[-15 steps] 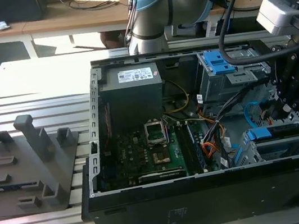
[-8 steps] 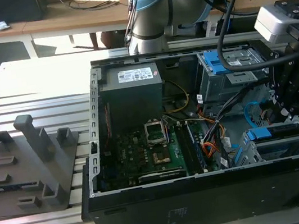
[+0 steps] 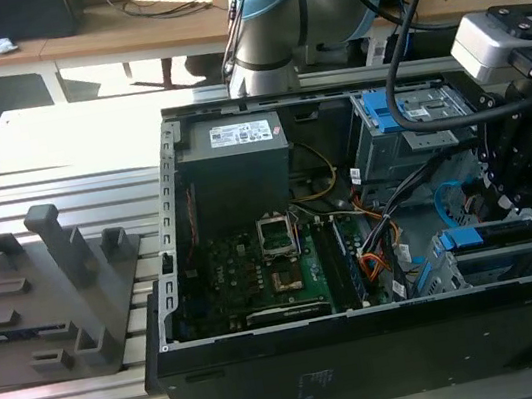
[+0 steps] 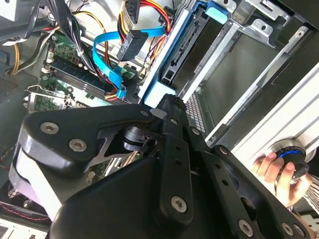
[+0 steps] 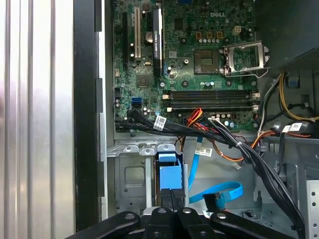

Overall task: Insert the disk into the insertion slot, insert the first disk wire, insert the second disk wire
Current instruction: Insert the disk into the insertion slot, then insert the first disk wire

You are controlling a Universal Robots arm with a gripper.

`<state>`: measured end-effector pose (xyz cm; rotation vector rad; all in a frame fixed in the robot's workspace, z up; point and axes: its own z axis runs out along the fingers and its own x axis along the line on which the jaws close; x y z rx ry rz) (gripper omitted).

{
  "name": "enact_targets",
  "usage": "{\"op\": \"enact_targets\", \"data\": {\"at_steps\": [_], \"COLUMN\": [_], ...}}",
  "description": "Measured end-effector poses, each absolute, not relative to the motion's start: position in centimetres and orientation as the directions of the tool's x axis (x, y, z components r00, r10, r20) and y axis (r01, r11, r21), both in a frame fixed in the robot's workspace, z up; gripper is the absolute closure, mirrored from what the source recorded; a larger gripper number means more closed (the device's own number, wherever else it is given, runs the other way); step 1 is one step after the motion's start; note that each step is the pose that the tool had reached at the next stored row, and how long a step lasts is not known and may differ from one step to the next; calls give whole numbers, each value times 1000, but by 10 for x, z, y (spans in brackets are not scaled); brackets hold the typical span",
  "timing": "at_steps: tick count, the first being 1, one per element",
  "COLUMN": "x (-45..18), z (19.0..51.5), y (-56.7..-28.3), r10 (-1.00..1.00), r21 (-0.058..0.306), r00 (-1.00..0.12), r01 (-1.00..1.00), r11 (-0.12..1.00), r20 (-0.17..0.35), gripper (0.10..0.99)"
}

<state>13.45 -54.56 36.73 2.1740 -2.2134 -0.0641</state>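
Gripper [image 5: 172, 198]: fingers closed together, nothing between them; in both wrist views the tips press against the near end of the disk's blue carrier. The disk [image 5: 168, 172] lies directly ahead of the fingertips, in contact with them, seated edge-on inside the insertion slot [image 5: 130, 174], with the carrier end about level with the bay opening. The disk presents a bright blue plastic frame around a dark, flat body; in the second wrist view its long edge shows a row of dark connector recesses. The slot is silver sheet metal, perforated on one wall, and closely encloses the carrier on both sides. Just beside the cage, a flat blue cable [image 5: 219, 191] loops over the case floor, its black plug apart from the disk. Beyond it, a bundle of black, red and orange wires [image 5: 234, 144] crosses in front of the green motherboard [image 5: 199, 50]. In the exterior view, the cage sits at the near corner of the open computer case [image 3: 372, 355] on the exterior view's right. In the second wrist view, a person's hand [image 4: 271, 169] rests outside the case on a knob.
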Motion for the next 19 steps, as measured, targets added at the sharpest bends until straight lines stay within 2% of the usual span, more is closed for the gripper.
{"op": "enact_targets", "data": {"at_steps": [19], "x": [148], "z": [367], "y": [-544], "r10": [-1000], "r21": [56], "r00": [-18], "r01": [-998], "r11": [18], "r20": [-2], "gripper": [980]}}
